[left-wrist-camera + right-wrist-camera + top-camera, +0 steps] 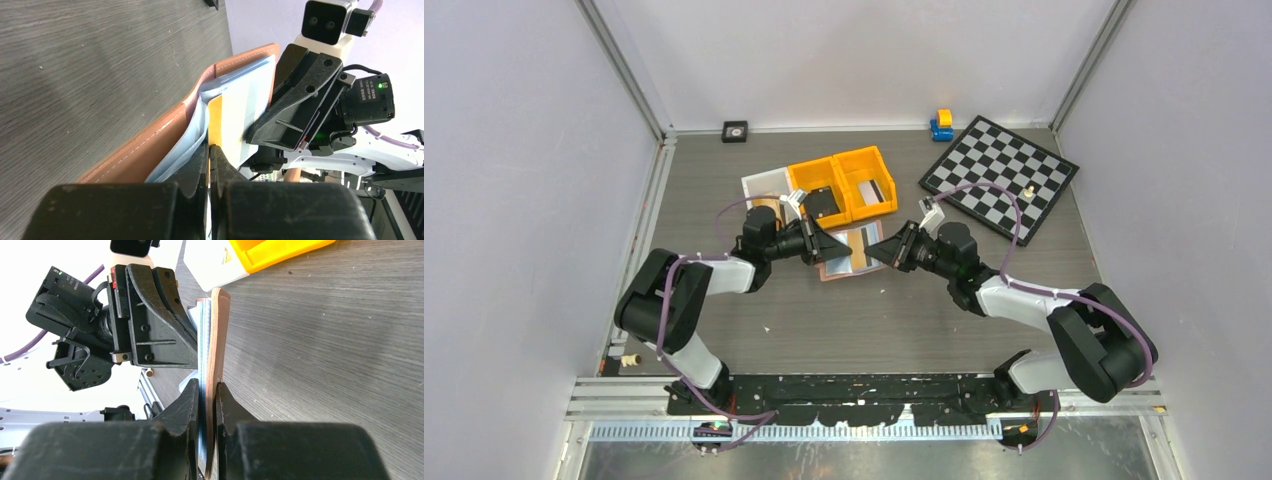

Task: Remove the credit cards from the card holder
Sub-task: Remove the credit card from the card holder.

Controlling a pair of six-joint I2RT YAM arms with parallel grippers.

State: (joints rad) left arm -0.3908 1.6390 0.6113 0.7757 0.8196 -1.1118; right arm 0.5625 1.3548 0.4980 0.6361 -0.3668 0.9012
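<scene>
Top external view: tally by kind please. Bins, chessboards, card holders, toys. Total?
orange bins: 2
chessboard: 1
card holder: 1
blue-and-yellow toy: 1
total: 5

With my left gripper (827, 245) and right gripper (883, 250) clamped on the tan-pink leather card holder (854, 258) from either side and twin orange plastic bins (840, 164) just behind it, I find open passage only over the grey wood-grain table (854, 325) on its near side.
</scene>
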